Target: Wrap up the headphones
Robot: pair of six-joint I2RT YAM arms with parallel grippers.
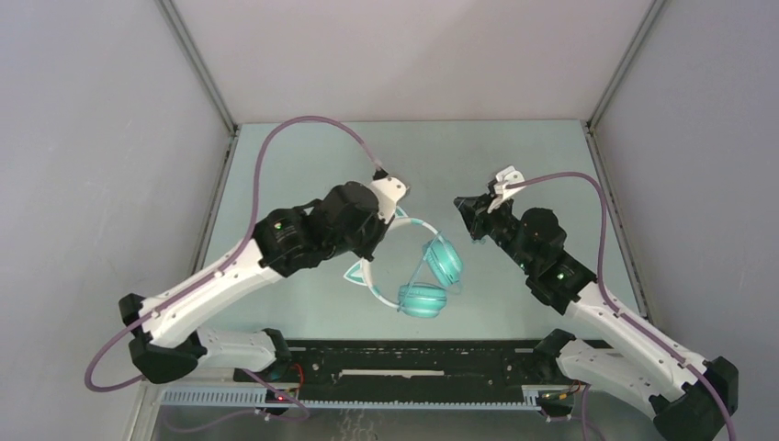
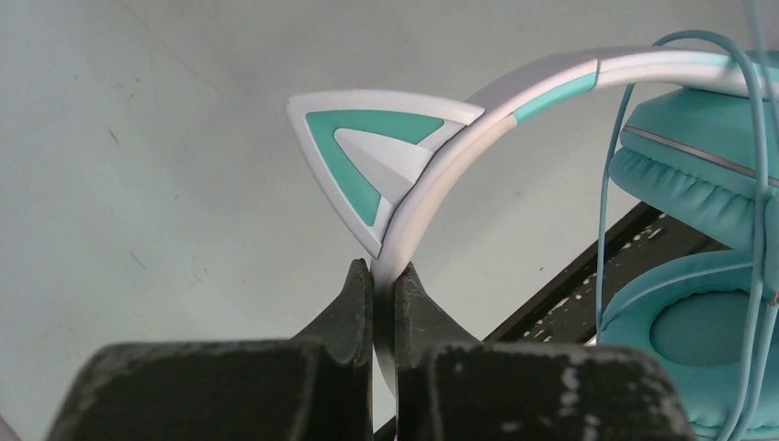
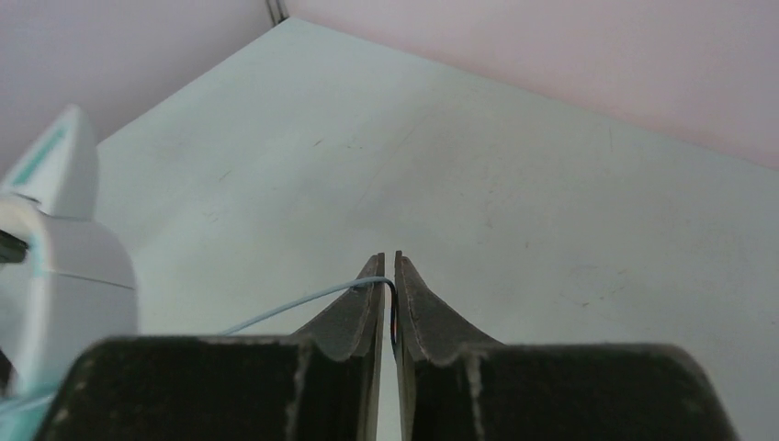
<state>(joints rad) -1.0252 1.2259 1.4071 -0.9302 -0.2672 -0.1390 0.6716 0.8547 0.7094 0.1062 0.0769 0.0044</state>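
The headphones (image 1: 424, 276) are held up above mid-table, with two teal ear cups, a white headband and cat ears. My left gripper (image 2: 383, 276) is shut on the white headband (image 2: 432, 197) just below one cat ear (image 2: 367, 152). The thin teal cable (image 2: 606, 184) loops around the ear cups (image 2: 707, 175). My right gripper (image 3: 389, 266) is slightly open around the cable's end (image 3: 294, 303), which runs off to the left toward the headphones (image 3: 55, 248). In the top view the right gripper (image 1: 470, 213) sits to the right of the headphones, and the left gripper (image 1: 390, 223) is over the headband.
Grey walls enclose the pale green table (image 1: 514, 156) on three sides. A black rail (image 1: 413, 358) with both arm bases runs along the near edge, close to the ear cups.
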